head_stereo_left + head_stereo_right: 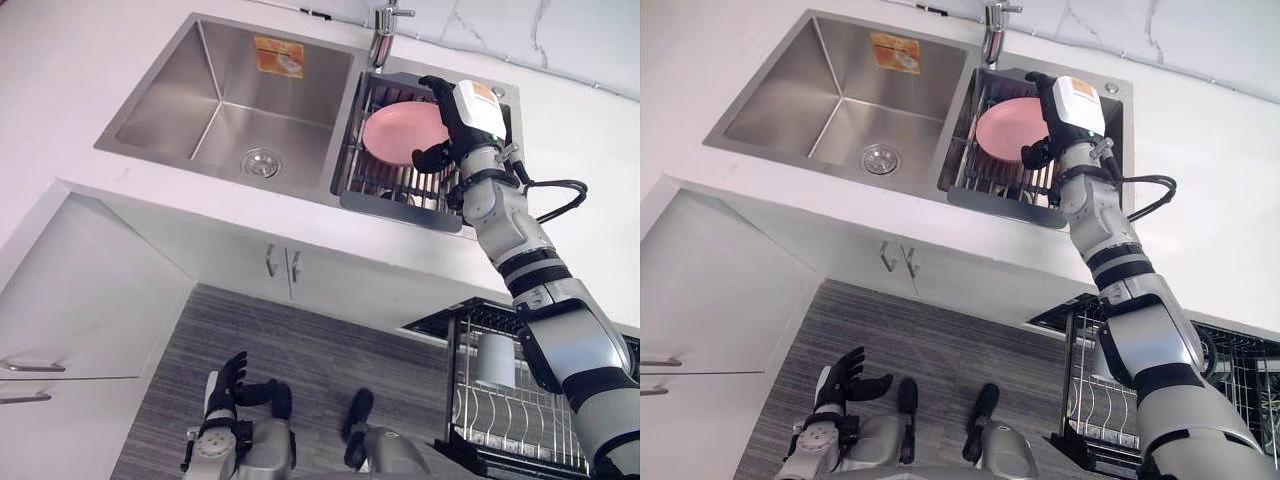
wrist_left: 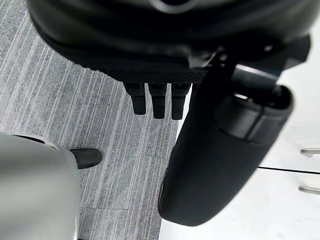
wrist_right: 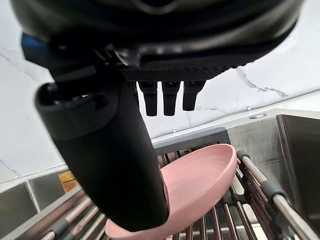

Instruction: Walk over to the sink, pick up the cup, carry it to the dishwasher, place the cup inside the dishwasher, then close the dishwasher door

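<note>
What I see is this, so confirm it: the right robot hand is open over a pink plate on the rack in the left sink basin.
Wrong basin: the pink plate and its rack sit in the right sink basin, as the left eye view shows. The right robot hand is indeed open over it.

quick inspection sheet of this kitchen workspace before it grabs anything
surface: white countertop, stainless steel double sink.
job's things: pink shallow dish on metal drying rack in right basin; pulled-out wire dishwasher rack holds a pale cup-shaped item.
clutter: nothing seen.
hands: right hand open over the dish, contact unclear; left hand open, low above floor.
cables: black cable looping at the right wrist.
surroundings: chrome faucet, white cabinet doors, grey striped floor.
</note>
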Controlling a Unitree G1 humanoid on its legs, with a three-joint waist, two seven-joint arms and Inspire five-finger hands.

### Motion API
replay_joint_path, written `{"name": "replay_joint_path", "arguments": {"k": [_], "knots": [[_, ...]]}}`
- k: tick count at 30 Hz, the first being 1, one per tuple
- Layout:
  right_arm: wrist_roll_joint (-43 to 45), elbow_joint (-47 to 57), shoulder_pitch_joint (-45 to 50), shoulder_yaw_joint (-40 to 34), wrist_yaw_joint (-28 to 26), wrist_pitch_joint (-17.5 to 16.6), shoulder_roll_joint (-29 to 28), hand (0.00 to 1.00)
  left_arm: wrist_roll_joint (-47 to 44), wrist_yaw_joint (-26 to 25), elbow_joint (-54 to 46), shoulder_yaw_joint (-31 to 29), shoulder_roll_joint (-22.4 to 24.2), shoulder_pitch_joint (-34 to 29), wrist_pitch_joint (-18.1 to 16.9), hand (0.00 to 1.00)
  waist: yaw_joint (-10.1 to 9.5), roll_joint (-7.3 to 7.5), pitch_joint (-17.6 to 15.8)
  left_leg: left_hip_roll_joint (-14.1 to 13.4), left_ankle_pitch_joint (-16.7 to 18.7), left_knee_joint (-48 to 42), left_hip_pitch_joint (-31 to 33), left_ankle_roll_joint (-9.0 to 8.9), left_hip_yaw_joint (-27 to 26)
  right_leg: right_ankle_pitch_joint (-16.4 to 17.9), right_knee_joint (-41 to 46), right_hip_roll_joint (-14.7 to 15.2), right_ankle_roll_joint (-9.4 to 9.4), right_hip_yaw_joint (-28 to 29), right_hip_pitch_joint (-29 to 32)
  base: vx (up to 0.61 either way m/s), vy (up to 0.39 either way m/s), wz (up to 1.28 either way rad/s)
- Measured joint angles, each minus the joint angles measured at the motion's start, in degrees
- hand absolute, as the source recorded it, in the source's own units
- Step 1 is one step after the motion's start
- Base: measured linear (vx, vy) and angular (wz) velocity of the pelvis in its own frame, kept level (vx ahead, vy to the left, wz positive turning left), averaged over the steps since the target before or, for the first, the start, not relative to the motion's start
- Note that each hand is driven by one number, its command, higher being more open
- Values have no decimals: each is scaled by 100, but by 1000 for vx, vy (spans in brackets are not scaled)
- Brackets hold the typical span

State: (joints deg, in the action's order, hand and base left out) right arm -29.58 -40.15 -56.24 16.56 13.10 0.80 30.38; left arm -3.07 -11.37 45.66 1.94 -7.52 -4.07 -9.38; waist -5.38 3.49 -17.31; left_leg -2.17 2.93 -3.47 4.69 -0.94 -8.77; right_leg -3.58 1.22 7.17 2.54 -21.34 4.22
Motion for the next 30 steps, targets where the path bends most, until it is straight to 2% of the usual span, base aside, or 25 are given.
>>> {"name": "replay_joint_path", "arguments": {"k": [3, 6, 12, 21, 26, 30], "knots": [[5, 128, 32, -185, 44, 1, 3, 90, -1, 1, -1, -32, 10, 1, 13, 90, -3, -10, -6, -1, -4, -76, 10, 15, -14, 13, 5, 1, 19, 4, -1, 57, 4, -1], [14, 291, 142, -324, 60, 4, 21, 90, -4, 5, -4, -29, 19, 1, 15, 90, 8, -15, -9, -22, -2, -105, -4, 11, -301, 22, 33, 8, 28, -41, -9, 50, 16, 6], [16, 523, 648, -326, 44, -69, 72, 90, -2, 15, -9, -24, 30, -2, 15, 90, -5, -16, -9, -18, 0, -105, -81, 10, -302, 43, 76, 21, 23, -68, -77, 6, 3, 3], [15, 432, 1031, -312, -190, -61, 95, 90, -1, 30, -2, 19, 52, -42, 14, 90, 65, -59, -8, -19, -52, -94, -130, 42, -300, 97, 119, 29, 2, -63, -114, -22, -3, 0], [-9, 133, 1028, -257, -193, -29, 94, 90, -6, 29, -1, 66, 53, -42, 10, 90, 56, -72, -3, -7, -87, -37, -124, 0, -295, 97, 142, 40, 4, -71, -64, 0, 0, 0], [-162, 13, 980, -257, -181, -17, 94, 90, -23, 28, 4, 67, 52, -41, 8, 90, 51, -76, -5, -2, -128, 35, -112, 47, -290, 97, 138, 37, 3, -86, -31, 0, 0, 0]]}}
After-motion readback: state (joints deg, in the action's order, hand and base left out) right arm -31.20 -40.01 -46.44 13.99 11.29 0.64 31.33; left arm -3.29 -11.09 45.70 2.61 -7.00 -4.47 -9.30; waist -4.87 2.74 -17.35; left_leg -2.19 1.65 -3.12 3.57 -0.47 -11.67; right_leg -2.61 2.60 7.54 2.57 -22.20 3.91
